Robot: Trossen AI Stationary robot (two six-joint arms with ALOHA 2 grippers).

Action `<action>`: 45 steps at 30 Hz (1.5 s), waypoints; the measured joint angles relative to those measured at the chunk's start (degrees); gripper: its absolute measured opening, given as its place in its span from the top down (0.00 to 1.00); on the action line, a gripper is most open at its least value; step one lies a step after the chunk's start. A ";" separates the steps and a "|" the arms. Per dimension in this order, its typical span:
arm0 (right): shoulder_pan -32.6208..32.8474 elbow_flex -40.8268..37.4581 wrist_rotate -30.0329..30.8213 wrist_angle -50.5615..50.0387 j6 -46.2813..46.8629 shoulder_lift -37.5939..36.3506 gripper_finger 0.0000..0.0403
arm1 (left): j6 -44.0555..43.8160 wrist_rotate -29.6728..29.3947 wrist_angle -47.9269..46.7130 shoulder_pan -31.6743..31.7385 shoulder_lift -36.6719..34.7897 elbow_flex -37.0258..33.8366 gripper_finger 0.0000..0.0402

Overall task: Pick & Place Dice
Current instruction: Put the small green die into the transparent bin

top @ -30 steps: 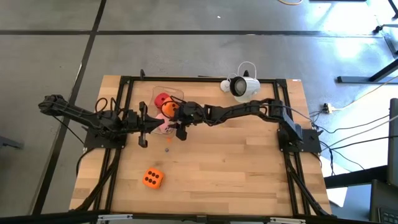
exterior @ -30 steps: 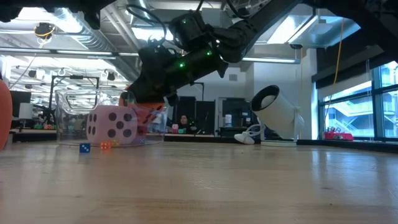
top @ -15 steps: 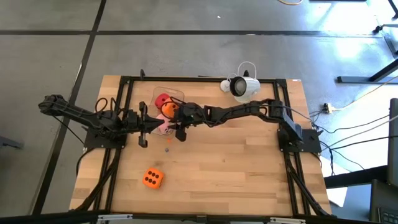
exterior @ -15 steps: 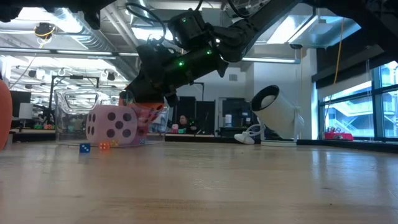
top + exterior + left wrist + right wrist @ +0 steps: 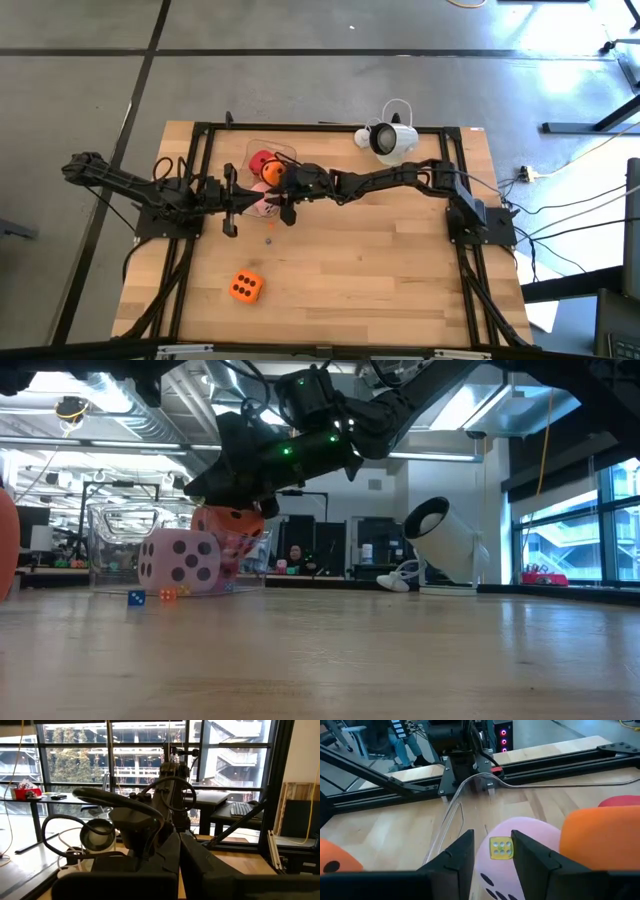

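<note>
A clear container point(image 5: 285, 152) at the table's far left holds a red die point(image 5: 260, 159) and an orange die point(image 5: 270, 176). A pink die point(image 5: 262, 206) rests inside it too, at the front. A second orange die point(image 5: 245, 287) lies near the front edge. My right gripper point(image 5: 492, 845) reaches in from the right and hovers open over the pink die point(image 5: 547, 837). A small yellow die point(image 5: 501, 848) stands between its fingers. My left gripper point(image 5: 240, 203) waits shut just left of the pink die. My right gripper has the small yellow die point(image 5: 501, 848) between its fingers, close against one finger point(image 5: 530, 860), with a gap on its other side. The fingers come nearly level from the table's right. Whether a finger touches the die, I cannot tell.
A white camera-like device point(image 5: 385, 138) stands at the far right. A tiny blue die point(image 5: 135, 598) and a tiny orange one point(image 5: 168, 594) lie in front of the pink die. Black frame rails point(image 5: 200, 180) run along the table's sides. Bare wood spreads over the near right.
My right gripper has tipped its fingers upward while staying over the pink die. In the low view, more of the orange die in the container now shows below it.
</note>
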 joint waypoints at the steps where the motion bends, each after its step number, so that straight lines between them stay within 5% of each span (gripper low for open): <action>1: 0.00 0.00 0.60 0.08 0.00 0.00 0.68 | 0.00 0.00 0.00 0.00 0.00 0.00 0.99; 20: -0.48 5.33 4.92 -7.67 -1.36 -0.02 0.68 | 0.20 0.00 0.02 0.00 0.00 0.00 0.99; 45: -0.87 5.33 3.39 -8.44 -0.19 -0.02 0.68 | 0.18 0.00 0.48 0.00 -0.02 0.00 0.99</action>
